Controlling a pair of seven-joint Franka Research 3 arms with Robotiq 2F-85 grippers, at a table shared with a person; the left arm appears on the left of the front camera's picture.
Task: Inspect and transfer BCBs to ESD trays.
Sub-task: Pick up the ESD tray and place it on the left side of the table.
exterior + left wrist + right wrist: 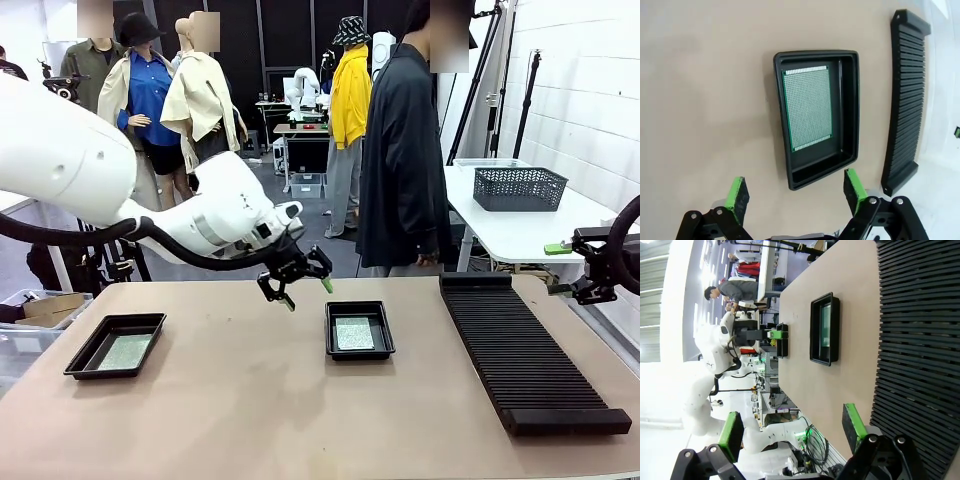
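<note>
On the left of the tabletop (250, 420) a black tray (116, 345) held one green circuit board (126, 351), lying flat on the tray floor. The left end effector (297, 283) hung above the tabletop between the two trays, nearer the middle tray (359, 329), its green-padded fingers (735, 192) spread apart and grasping nothing. In the left wrist view that middle tray (850, 105) lay just ahead of the fingertips and a little toward the rack side, apart from them. The second board (354, 333) rested flat inside it, face up, set toward one side of the floor with bare black floor beside it. The board's long axis ran with the tray's long axis, from the robot's side of the tabletop toward the person's side; seen from the wrist it pointed straight away from the end effector.

To the right, the long ribbed rack (525, 350) lay well apart from the tray. The right end effector (792, 432) was at the far right, beyond the rack, with its fingers also spread and empty. The left arm was much the nearer to either board.
</note>
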